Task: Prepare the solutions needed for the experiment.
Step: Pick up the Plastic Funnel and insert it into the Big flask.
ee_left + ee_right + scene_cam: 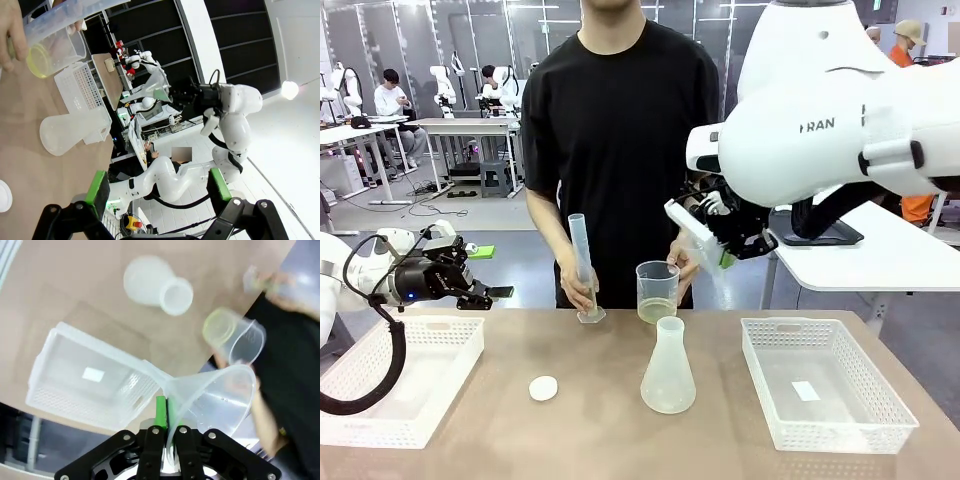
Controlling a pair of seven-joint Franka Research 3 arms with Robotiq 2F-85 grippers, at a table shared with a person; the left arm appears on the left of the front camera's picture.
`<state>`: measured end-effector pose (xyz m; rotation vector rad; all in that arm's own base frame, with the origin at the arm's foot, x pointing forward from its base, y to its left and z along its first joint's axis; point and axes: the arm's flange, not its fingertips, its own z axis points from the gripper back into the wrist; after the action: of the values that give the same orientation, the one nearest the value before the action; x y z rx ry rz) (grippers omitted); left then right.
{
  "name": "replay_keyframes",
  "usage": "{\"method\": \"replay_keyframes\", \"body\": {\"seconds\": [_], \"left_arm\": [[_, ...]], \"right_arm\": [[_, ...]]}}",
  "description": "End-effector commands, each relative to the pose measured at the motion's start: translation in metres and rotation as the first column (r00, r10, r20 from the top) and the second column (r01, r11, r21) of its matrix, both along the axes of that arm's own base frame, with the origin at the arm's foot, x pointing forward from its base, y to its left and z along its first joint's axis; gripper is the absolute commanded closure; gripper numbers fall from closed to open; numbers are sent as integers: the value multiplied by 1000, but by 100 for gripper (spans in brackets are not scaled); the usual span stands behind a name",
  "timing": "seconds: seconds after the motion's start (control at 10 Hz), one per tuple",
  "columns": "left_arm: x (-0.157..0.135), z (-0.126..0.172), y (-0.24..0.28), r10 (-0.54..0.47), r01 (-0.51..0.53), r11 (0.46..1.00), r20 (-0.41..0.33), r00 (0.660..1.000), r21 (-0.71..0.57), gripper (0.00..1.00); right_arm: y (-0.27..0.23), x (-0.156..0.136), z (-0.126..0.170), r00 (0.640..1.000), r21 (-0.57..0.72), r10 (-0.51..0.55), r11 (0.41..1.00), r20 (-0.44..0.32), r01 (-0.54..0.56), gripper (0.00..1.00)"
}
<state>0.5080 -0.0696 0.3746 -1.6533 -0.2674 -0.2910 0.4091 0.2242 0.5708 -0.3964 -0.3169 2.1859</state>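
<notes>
Solutions (656, 312): shallow yellow layer in the beaker (657, 280) the person steadies on the far tabletop.
Right claw (167, 415): grasping the funnel (220, 390).
Left claw (495, 292): released, empty.
Progress: early, I judge; flask (668, 375) looks empty.

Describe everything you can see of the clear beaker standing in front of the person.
The beaker is a see-through plastic cup with a pouring lip. It stands upright on the table near its far edge, just behind the conical flask. A shallow layer of pale yellow liquid lies in its bottom, and the rest is empty. One hand of the person holds its side. The measuring cylinder stands beside it, apart. The funnel, clamped in the jaws of the right gripper, hangs up beside it, not touching.
</notes>
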Motion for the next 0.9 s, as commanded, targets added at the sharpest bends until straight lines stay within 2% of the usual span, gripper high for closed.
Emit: {"method": "replay_keyframes", "body": {"seconds": [0.0, 0.1, 0.4, 0.5, 0.8], "left_arm": [[1, 0, 0, -10, 10, 1000, 18, 1000, -16, 0], [1, 0, 0, -10, 10, 1000, 18, 1000, -16, 0], [1, 0, 0, -10, 10, 1000, 18, 1000, -16, 0], [1, 0, 0, -10, 10, 1000, 18, 1000, -16, 0], [1, 0, 0, -10, 10, 1000, 18, 1000, -16, 0]], "right_arm": [[-4, -5, -13, 989, 68, 145, 987, -1, -144, 97], [1, -9, -14, 979, 95, 204, 974, 19, -205, 97], [12, -9, -20, 967, 50, 248, 967, 52, -251, 97], [17, -11, -13, 981, 65, 194, 979, 30, -195, 97], [17, -11, -14, 977, 58, 210, 976, 33, -212, 97]]}}
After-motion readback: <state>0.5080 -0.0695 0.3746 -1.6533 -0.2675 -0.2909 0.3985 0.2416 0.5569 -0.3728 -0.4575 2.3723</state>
